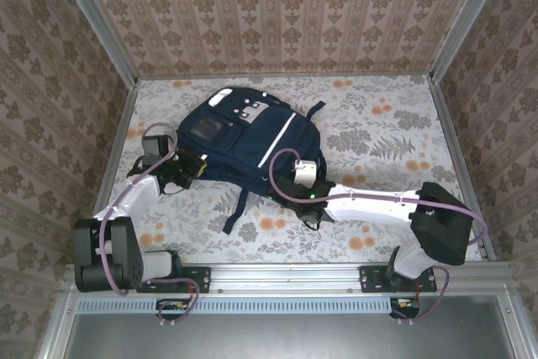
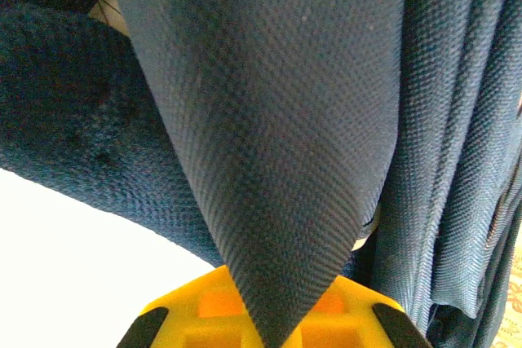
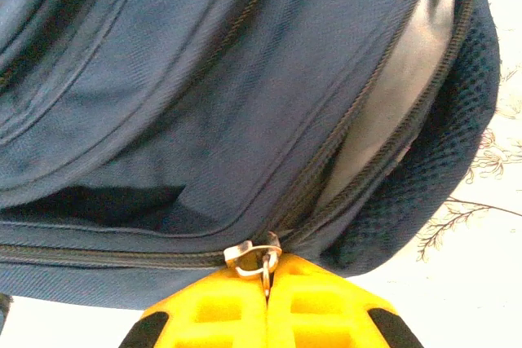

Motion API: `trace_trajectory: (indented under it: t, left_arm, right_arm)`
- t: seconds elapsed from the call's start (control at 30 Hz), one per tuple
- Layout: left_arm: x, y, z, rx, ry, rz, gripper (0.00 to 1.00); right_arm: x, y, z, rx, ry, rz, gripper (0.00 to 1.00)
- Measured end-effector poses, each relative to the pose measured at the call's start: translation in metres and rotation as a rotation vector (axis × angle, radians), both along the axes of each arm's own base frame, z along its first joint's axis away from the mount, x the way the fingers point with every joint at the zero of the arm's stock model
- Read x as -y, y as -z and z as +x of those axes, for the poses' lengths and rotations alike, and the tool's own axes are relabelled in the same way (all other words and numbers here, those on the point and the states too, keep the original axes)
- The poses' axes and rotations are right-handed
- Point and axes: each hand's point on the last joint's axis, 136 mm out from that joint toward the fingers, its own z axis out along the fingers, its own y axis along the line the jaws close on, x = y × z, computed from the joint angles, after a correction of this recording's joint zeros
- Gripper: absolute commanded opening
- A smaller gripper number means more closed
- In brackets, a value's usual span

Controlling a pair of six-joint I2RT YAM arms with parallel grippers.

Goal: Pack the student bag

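Top view: the student bag (image 1: 244, 136) lies flat on a floral table (image 1: 378, 132); print on its white patches (image 1: 250, 110) is too small to read. The left gripper (image 1: 189, 170) meets the bag's left edge, and the right gripper (image 1: 294, 182) its lower right edge.
Left wrist: yellow jaws pinch a fold of the bag's fabric.
Right wrist: jaws are clamped on the bag's zipper pull (image 3: 259, 256).

Beige damask-patterned walls (image 1: 277, 6) enclose a floral-print table (image 1: 378, 124) (orange blooms, grey leaves), evenly lit.
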Motion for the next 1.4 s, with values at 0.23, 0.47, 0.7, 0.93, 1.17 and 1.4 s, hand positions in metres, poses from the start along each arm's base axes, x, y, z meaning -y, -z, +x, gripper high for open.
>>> trace_trajectory:
  t: [0.23,0.47,0.7,0.93,1.17,1.4]
  left_arm:
    - [-0.010,-0.008,0.017,0.013,0.006,0.042,0.53]
    - [0.013,-0.041,-0.009,0.097,0.052,0.123,0.55]
    - [0.079,-0.024,-0.088,0.083,0.158,0.059,0.51]
    - [0.128,0.003,-0.117,0.063,0.177,0.033,0.52]
    - [0.167,0.016,-0.105,0.069,0.157,0.047,0.54]
    - [0.180,0.012,-0.098,0.090,0.146,0.057,0.63]
  right_arm:
    - [-0.023,0.001,-0.001,-0.042,-0.167,0.044,0.00]
    - [-0.053,0.007,-0.007,-0.101,-0.298,0.050,0.00]
    - [-0.064,0.007,-0.014,-0.135,-0.366,0.081,0.00]
    - [-0.065,0.004,-0.013,-0.161,-0.381,0.166,0.00]
    - [-0.064,0.002,-0.014,-0.163,-0.398,0.166,0.00]
    - [-0.060,0.003,-0.012,-0.163,-0.394,0.159,0.00]
